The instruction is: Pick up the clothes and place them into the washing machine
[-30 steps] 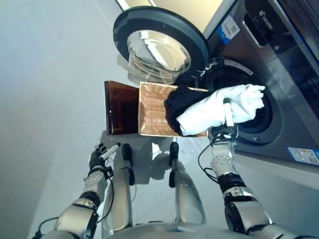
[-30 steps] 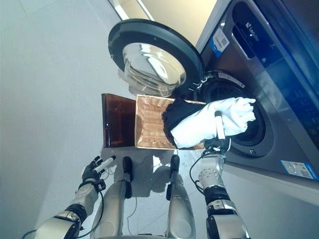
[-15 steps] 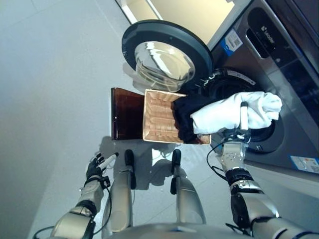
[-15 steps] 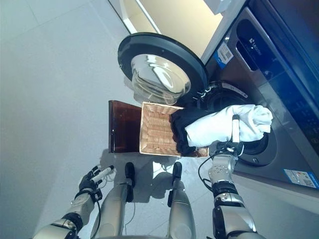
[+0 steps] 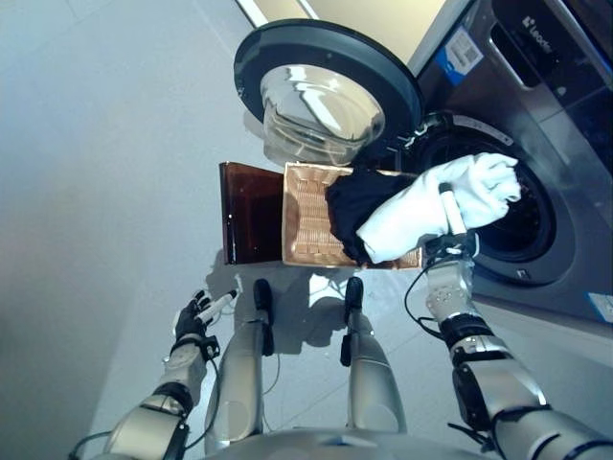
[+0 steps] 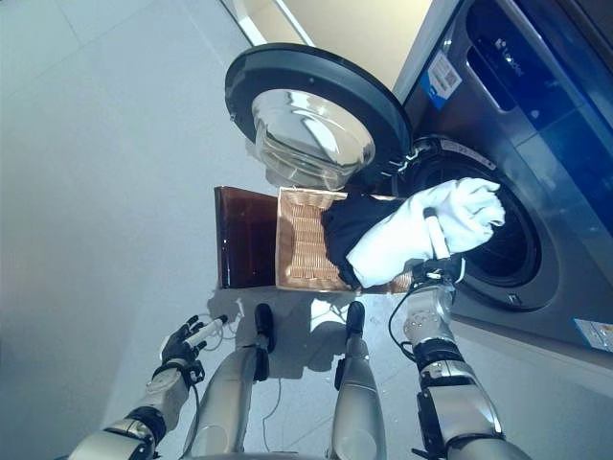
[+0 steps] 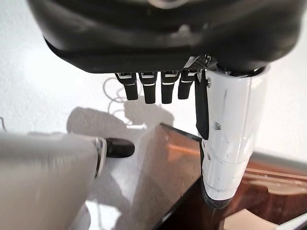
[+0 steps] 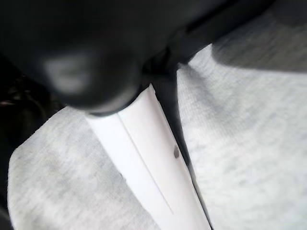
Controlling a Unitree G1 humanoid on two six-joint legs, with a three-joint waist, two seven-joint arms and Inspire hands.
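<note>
Held about as close to the drum as a second ago, the white garment (image 5: 436, 204) now has its bunched end at the washing machine's (image 5: 551, 144) open mouth, though not yet inside — the right hand (image 5: 447, 251) grips it from below, thumb pressed across the cloth, while the left hand (image 5: 198, 317) hangs low over the floor with fingers loosely straight and empty. Counted near to far: two hands, one wicker basket (image 5: 311, 217), one dark garment (image 5: 356, 196) draped on its rim, one white garment, one round door (image 5: 326, 81) swung open, one machine.
</note>
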